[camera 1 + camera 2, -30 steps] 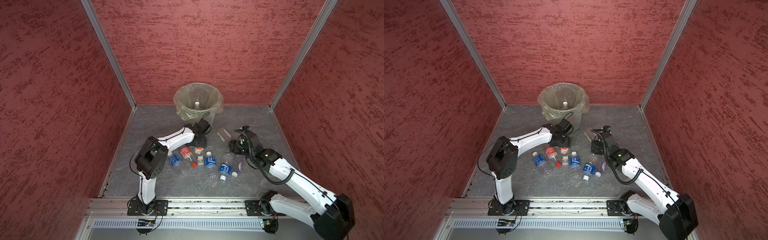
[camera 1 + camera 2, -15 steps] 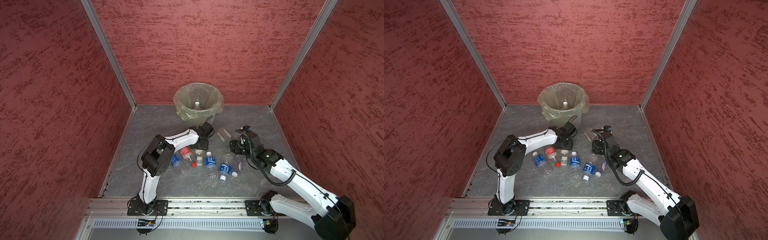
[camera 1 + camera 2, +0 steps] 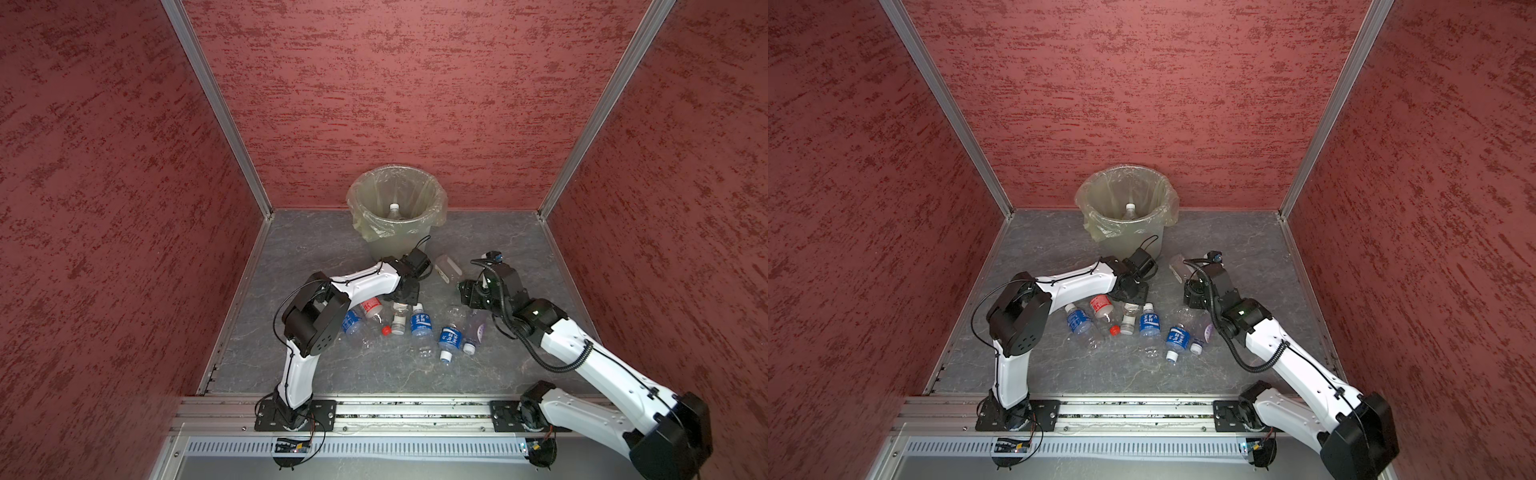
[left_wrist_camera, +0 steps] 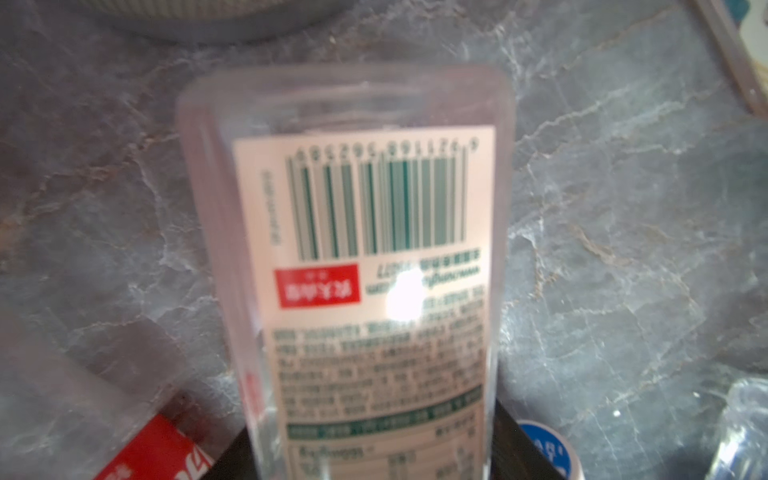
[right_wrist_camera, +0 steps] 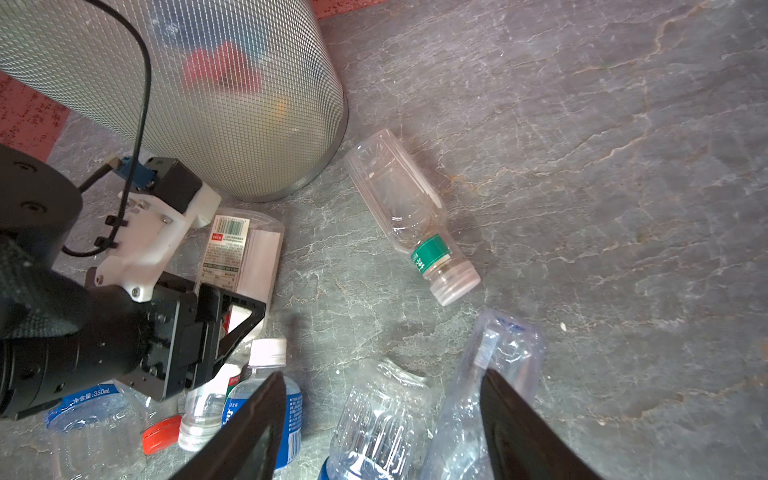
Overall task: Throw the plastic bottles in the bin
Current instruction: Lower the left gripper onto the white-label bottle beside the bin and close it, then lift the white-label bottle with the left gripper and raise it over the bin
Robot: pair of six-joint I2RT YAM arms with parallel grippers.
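Left gripper (image 4: 370,432) is closing on a flat bottle (image 4: 357,249) lying on the floor (image 3: 332,374) just before the bin (image 3: 384,249) — it is standing mid back edge; right gripper (image 5: 382,432) is hovering, jaws apart, over loose bottles (image 3: 419,324) mid-floor.

Lined bin (image 3: 390,245) at back, bottles (image 3: 420,326) strewn on grey floor (image 3: 328,257), left pincer (image 3: 402,302) at pale bottle (image 3: 398,325)

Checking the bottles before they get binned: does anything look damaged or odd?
Yes. The clear bottle lying by the right gripper is crumpled and flattened, unlike the intact blue-label bottle beside it. No spill shows.
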